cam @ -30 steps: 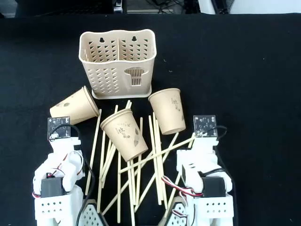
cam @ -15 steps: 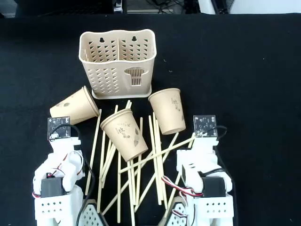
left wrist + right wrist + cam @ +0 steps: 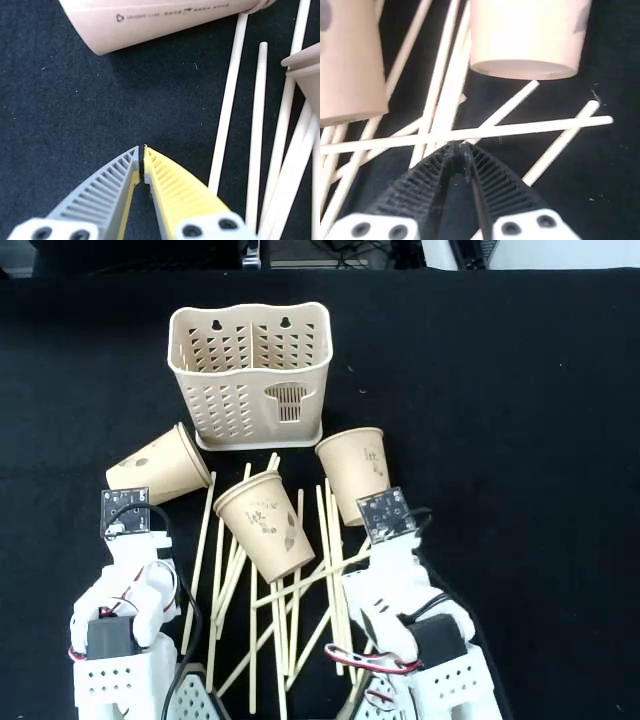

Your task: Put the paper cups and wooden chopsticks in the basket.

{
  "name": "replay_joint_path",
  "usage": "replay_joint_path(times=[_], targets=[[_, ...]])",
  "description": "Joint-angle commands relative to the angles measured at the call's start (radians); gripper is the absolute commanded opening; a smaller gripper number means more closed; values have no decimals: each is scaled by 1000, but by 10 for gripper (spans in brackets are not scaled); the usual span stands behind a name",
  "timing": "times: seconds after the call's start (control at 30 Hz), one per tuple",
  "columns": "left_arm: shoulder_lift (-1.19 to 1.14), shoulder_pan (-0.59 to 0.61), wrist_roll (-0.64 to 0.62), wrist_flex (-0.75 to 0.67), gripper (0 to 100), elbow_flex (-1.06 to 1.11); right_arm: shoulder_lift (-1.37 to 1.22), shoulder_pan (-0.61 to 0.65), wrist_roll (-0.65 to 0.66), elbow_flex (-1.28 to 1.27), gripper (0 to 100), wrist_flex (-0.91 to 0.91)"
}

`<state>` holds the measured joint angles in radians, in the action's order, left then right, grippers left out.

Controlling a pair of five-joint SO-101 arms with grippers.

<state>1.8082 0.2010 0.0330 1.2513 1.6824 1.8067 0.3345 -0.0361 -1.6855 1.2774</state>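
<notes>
Cups are lying on their sides on the black table point(image 3: 520, 390), three in all: left cup point(image 3: 160, 468), middle cup point(image 3: 265, 523) and right cup point(image 3: 355, 472), all just in front of the upright basket point(image 3: 250, 390). Chopsticks point(image 3: 300, 585) are lying scattered and crossed nearer the robot, several running under the middle cup. In my judgement the cups are looking light, thin-walled and easily crushed or rolled, so gripping gently across the rim is appearing safest; the sticks are stiff, thin and lying flat, calling for a mid-length pinch. Left gripper point(image 3: 141, 147) is hanging with jaws together, empty, over bare cloth near the left cup. Right gripper point(image 3: 459, 146) is likewise closed and empty, over crossed sticks near the right cup's base. The high view is supplying the basket and overall layout; the wrist views are supplying jaw state and stick spacing at each tip.
</notes>
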Motion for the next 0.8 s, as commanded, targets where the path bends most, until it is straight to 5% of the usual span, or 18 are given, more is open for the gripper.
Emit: replay_joint_path(times=[0.0,0.3,0.57,0.77], targets=[[6,-4,3,17,36,16,36,-8,-8,133,15,5],[6,-4,3,17,36,16,36,-25,17,567,14,64],[6,-4,3,17,36,16,36,-25,224,527,15,57],[6,-4,3,17,36,16,31,-91,427,312,15,-334]])
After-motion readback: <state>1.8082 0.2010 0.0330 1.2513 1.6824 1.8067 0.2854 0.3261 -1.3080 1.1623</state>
